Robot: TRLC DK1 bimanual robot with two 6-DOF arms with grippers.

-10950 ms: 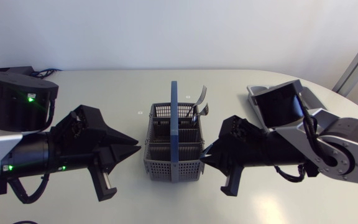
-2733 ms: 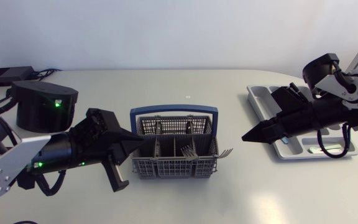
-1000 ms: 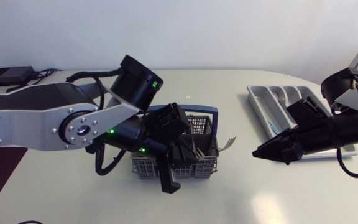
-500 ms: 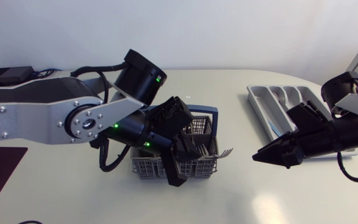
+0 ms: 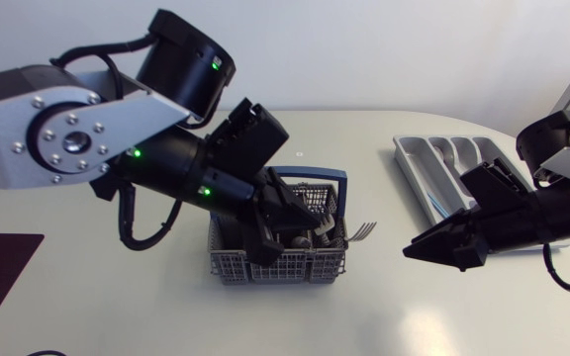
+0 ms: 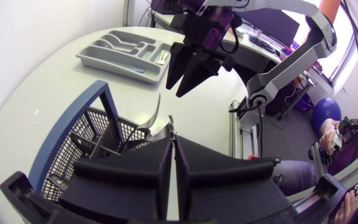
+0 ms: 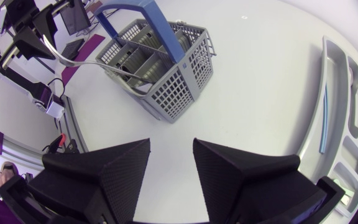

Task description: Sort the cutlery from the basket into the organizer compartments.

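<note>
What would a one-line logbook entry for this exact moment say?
left arm: jaws seemingly closed on fork in basket | right arm: jaws open, between basket and organizer | fork not yet sorted

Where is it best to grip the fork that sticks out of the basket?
Probably at the neck just behind the tines of the fork, from the open side toward the right gripper: only that part overhangs the basket wall.

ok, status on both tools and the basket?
Left tool shut on silver metal fork at grey mesh basket with blue handle. Right tool open, empty, between basket and grey plastic organizer tray. In the way: right arm overlaps tray.
</note>
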